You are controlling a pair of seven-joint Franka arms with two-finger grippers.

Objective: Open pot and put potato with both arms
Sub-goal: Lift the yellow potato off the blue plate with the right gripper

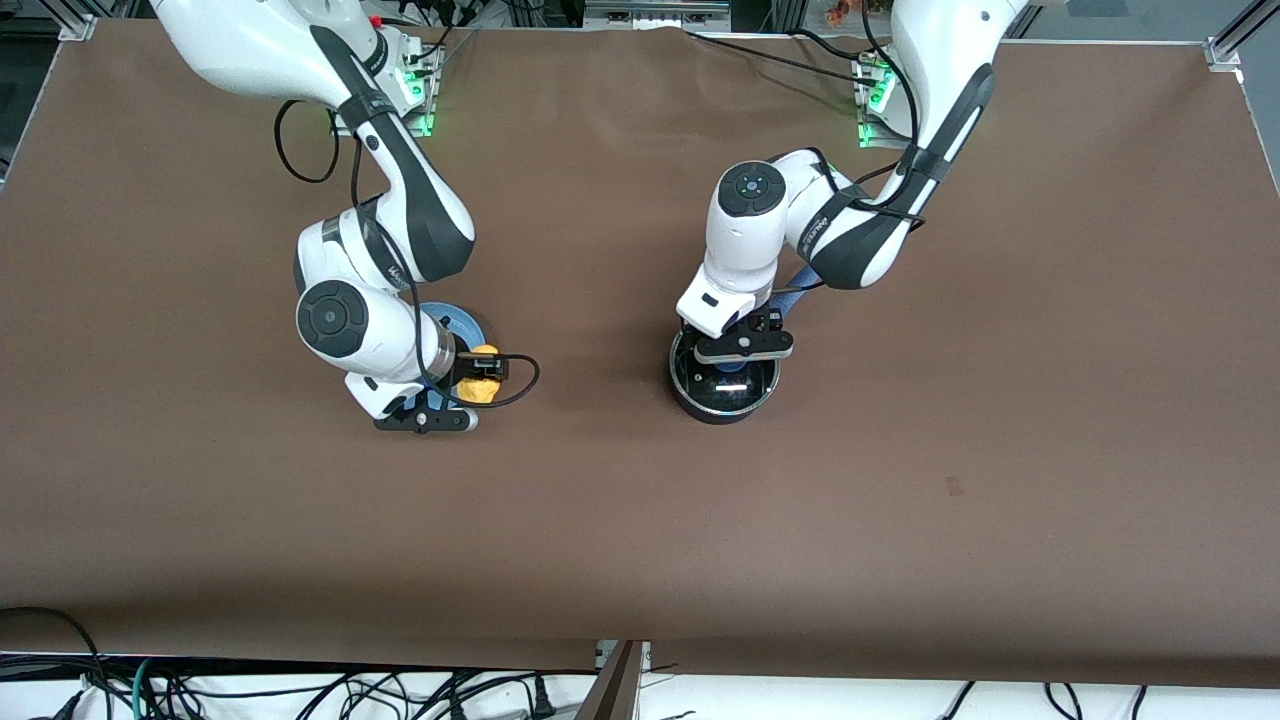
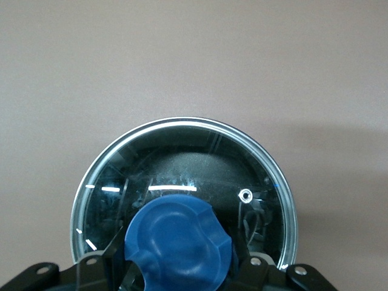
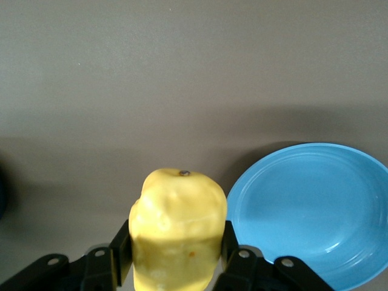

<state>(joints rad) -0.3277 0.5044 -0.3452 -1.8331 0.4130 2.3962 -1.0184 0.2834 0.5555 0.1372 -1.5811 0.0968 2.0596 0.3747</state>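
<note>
On the brown table [image 1: 620,520], right pincer [image 1: 478,378] grips potato [image 1: 480,388]; left pincer [image 1: 742,345] clasps pot [image 1: 722,392] lid knob [image 2: 179,242].

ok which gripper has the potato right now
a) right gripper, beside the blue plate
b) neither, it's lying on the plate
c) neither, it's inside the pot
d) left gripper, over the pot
a: the right gripper is shut on the potato beside the blue plate, while the left gripper is at the lid's knob on the pot.

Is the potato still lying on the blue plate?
No, the right gripper holds the potato between its fingers, beside the bare plate.
</note>
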